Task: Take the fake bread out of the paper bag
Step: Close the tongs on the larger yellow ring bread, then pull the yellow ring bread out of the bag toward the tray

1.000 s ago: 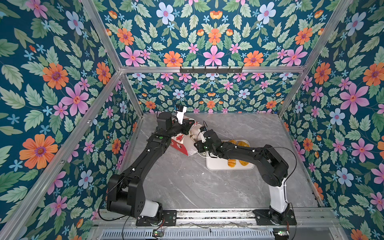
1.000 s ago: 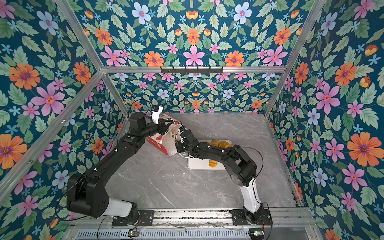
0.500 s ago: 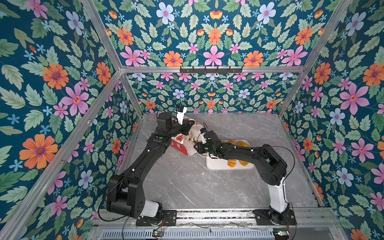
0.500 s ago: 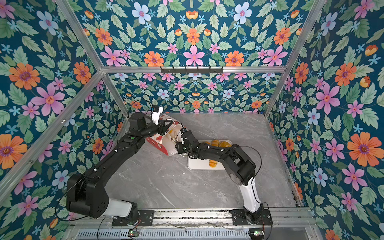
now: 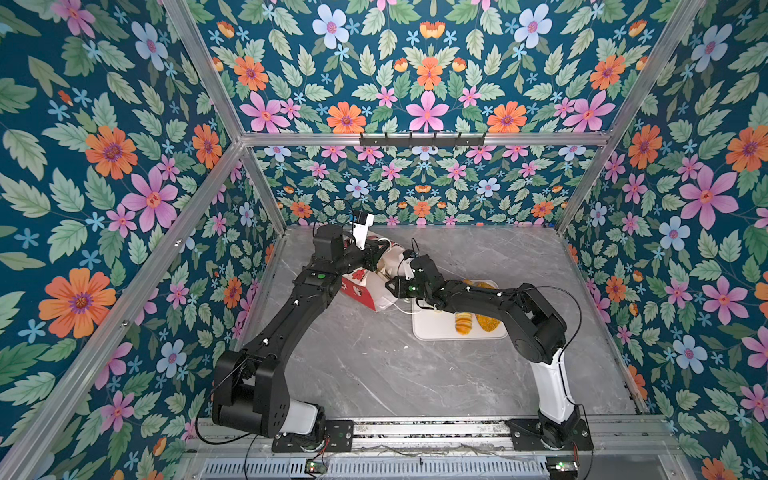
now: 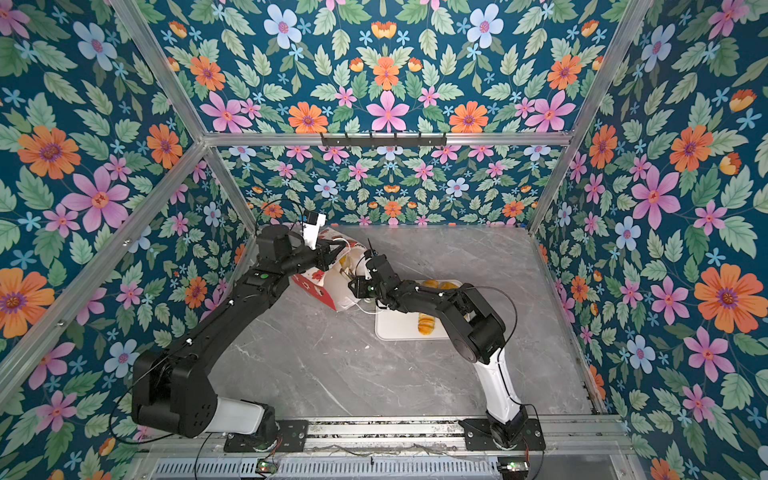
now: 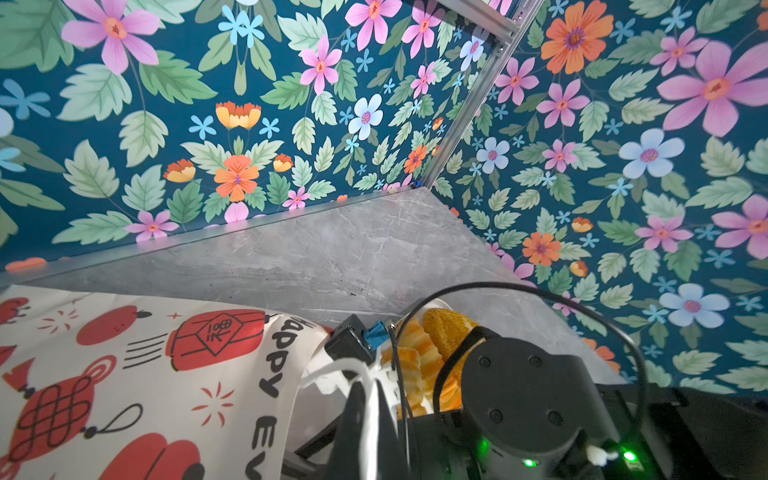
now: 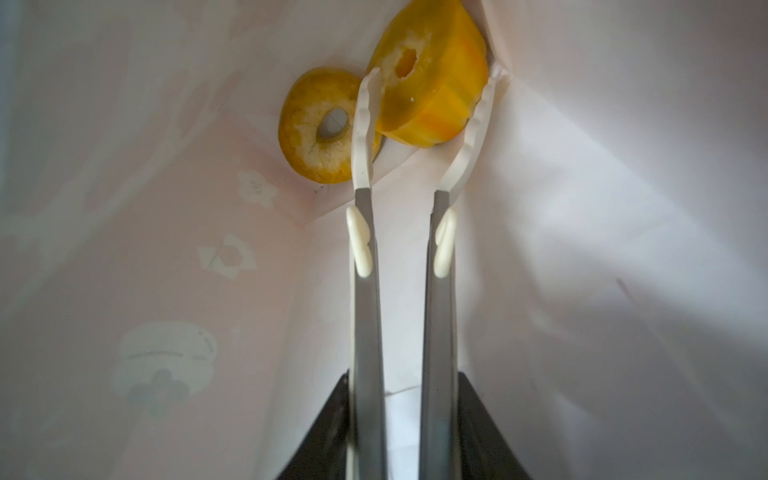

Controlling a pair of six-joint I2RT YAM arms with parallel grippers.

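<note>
Toward the back left of the grey marble desk (image 5: 374,374), in both top views, the paper bag (image 5: 359,289) lies tipped over, its white mouth facing the white tray (image 5: 436,330) just beside it. The left tool (image 5: 375,258) sits at the mouth's upper edge, and the right arm (image 5: 469,297) reaches across the tray with its front end inside the mouth. On the tray lie a long ridged loaf (image 5: 463,323) and an oval seeded loaf (image 5: 487,322), side by side. From the left wrist, the bag's side printed with red lanterns runs up to the left tool, which is pressed together on the bag's rim right by a white cord handle (image 7: 328,370); both loaves show beyond it. From the right wrist, the view runs down the bag's white inside: the right tool (image 8: 434,75) is spread, one long tip on each side of the glossy ring bun (image 8: 440,104), which is lodged in the far corner fold. Whether the tips touch it I cannot tell. The pale bagel (image 8: 316,133) leans on the bag wall just beside the bun, partly behind one tip.
</note>
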